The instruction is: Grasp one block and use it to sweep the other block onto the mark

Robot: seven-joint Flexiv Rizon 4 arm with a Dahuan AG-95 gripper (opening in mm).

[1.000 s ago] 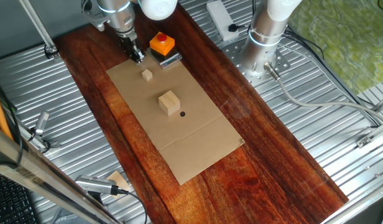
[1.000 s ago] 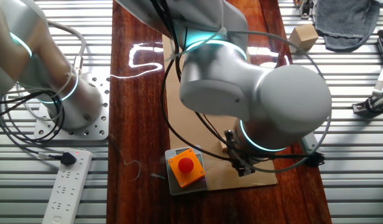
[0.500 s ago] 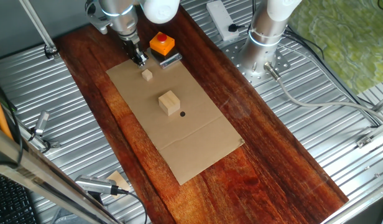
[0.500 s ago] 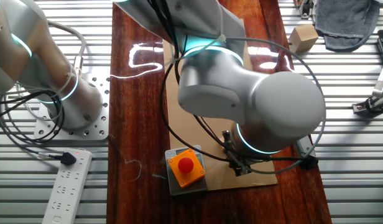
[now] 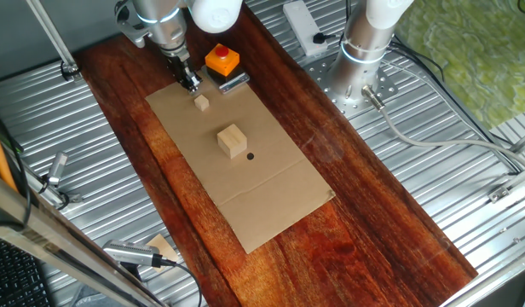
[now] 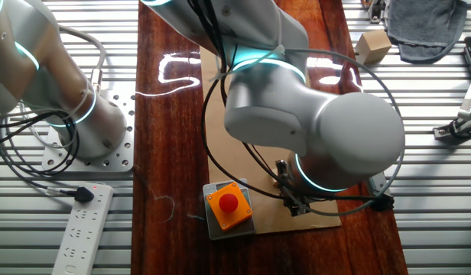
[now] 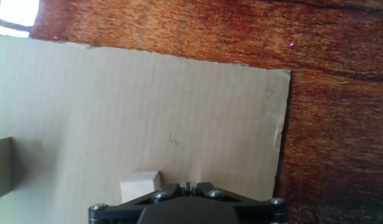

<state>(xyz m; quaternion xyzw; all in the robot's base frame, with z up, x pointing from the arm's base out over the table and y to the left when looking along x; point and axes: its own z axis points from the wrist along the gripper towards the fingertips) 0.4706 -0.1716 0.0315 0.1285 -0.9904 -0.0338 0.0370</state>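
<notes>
Fingers of the gripper point down at the cardboard sheet near its far edge, just beside the small cube; they are closed together. Nothing is visibly held. The small cube lies on the cardboard toward the far end of the wooden worktop, apart from the larger block, which sits near the sheet's middle. The black mark is drawn close beside the larger block, on its near-right side. Cube, larger block and mark fall roughly along one line, an arrangement that suits a push from the far end toward the near end. In the hand view the small cube appears at the lower edge, just left of the gripper body, so the hand is judged not yet centred over it; a slice of the larger block shows at the left edge. The orange button box stands over the sheet's far right corner, close to the arm. In the other fixed view the arm's bulk hides both blocks. Judged stage: approach to the cube, grasp not yet made
</notes>
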